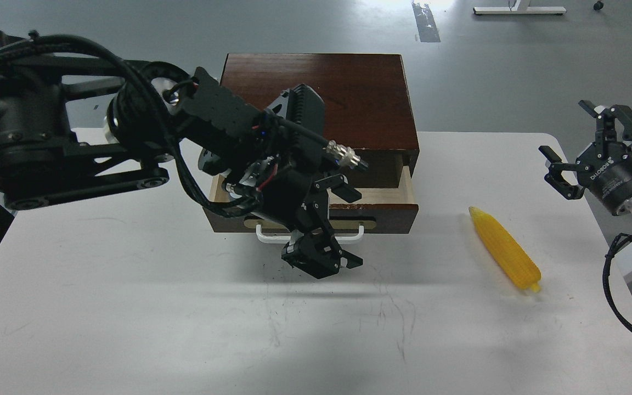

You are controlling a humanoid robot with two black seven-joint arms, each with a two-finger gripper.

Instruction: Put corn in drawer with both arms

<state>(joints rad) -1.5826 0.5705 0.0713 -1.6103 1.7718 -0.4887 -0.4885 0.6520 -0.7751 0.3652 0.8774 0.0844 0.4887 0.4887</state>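
The yellow corn (pixel 505 249) lies on the white table, right of the box, tip pointing away from me. The drawer (pixel 387 215) of the dark brown box (pixel 316 99) stands pulled out a little, showing its pale interior (pixel 384 195). Its white handle (pixel 264 237) is partly hidden by my left gripper (pixel 331 225), which hovers in front of the drawer front with its fingers spread and holds nothing. My right gripper (pixel 579 151) is open and empty, raised at the table's right edge, up and right of the corn.
The white table (pixel 129 307) has faint scuff marks in front of the box. My left arm (pixel 74 142) stretches across the left half at box height. Cables hang by my right arm (pixel 623 274) at the right edge. Grey floor lies beyond.
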